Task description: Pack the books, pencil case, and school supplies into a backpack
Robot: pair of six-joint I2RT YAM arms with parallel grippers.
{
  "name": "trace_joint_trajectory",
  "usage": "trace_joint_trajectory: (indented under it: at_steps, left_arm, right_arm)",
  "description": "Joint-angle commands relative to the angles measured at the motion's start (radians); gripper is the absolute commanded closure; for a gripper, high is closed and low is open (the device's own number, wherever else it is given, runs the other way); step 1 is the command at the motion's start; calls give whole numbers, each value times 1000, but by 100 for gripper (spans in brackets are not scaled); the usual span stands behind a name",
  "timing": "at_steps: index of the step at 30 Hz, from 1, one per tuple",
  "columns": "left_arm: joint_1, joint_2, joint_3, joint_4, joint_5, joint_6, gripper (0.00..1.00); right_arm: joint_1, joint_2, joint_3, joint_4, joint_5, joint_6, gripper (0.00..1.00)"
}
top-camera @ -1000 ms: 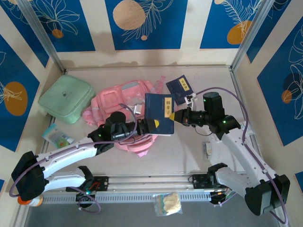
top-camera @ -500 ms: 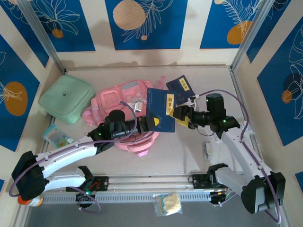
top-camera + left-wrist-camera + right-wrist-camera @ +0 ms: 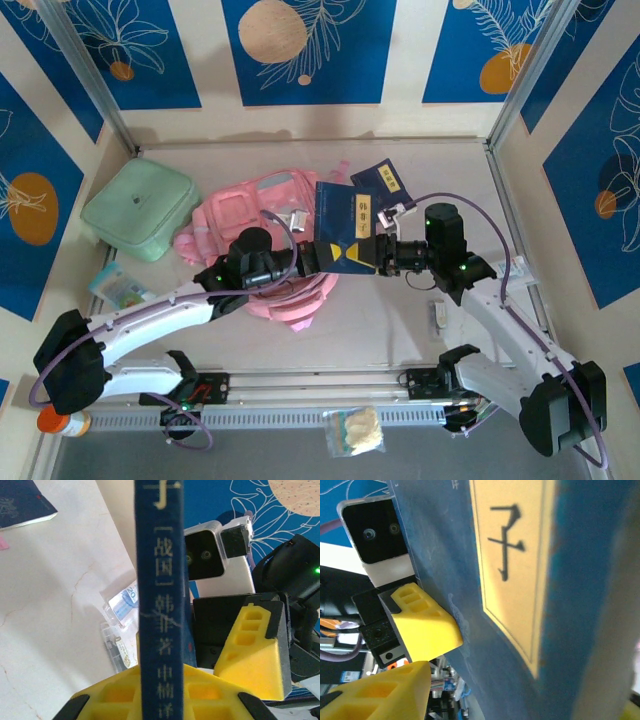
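Left wrist — slim navy book (image 3: 160, 580) pinched in blocky left gripper (image 3: 162, 685)

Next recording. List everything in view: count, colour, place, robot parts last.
upright book: one, navy, between the two tools
flat book: one, navy, on the table behind it
backpack: one, pink, table centre
pouch: one, mint green, back left
packet: one, teal and white, left edge
bag: one, clear, pale yellow contents, near edge
small item: one, white, table's right side
left tool: one, yellow pads, shut on the upright book
right tool: one, yellow pads, at that book's right edge, grip unclear
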Motion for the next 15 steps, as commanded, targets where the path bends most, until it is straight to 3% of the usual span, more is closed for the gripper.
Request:
trace_joint_trajectory:
  at_steps: [1, 10, 15]
  left_arm:
    - [8, -4, 34, -30, -35, 41, 100]
    - [12, 5, 24, -87, -57, 74, 99]
    - [15, -24, 77, -307, -117, 276, 64]
  right_arm:
    - [0, -21, 37, -62, 21, -41, 59]
    - [-7, -12, 77, -148, 79, -84, 95]
    - [-43, -11, 121, -275, 97, -128, 100]
